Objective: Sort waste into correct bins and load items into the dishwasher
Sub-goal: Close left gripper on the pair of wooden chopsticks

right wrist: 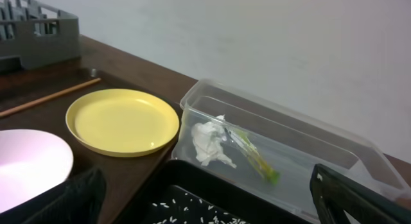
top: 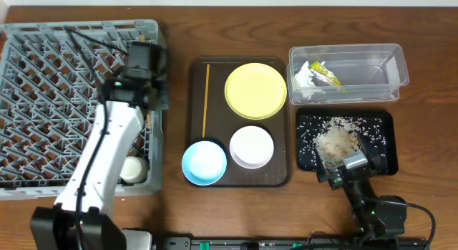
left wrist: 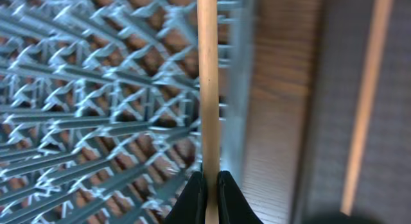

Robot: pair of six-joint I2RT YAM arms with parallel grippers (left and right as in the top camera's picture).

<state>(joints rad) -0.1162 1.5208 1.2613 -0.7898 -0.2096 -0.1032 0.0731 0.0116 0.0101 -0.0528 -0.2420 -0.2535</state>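
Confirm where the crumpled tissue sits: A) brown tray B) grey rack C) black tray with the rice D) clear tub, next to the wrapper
D: the tissue lies inside the clear tub beside the wrapper, while the black tray holds the rice crumbs.

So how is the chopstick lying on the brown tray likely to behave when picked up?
Probably stiff: the chopstick lies straight on the brown tray. Thin and flat against the surface, it may slip or roll from a closing grip. Likely light: the second chopstick juts out straight, pinched near its middle by the left gripper.
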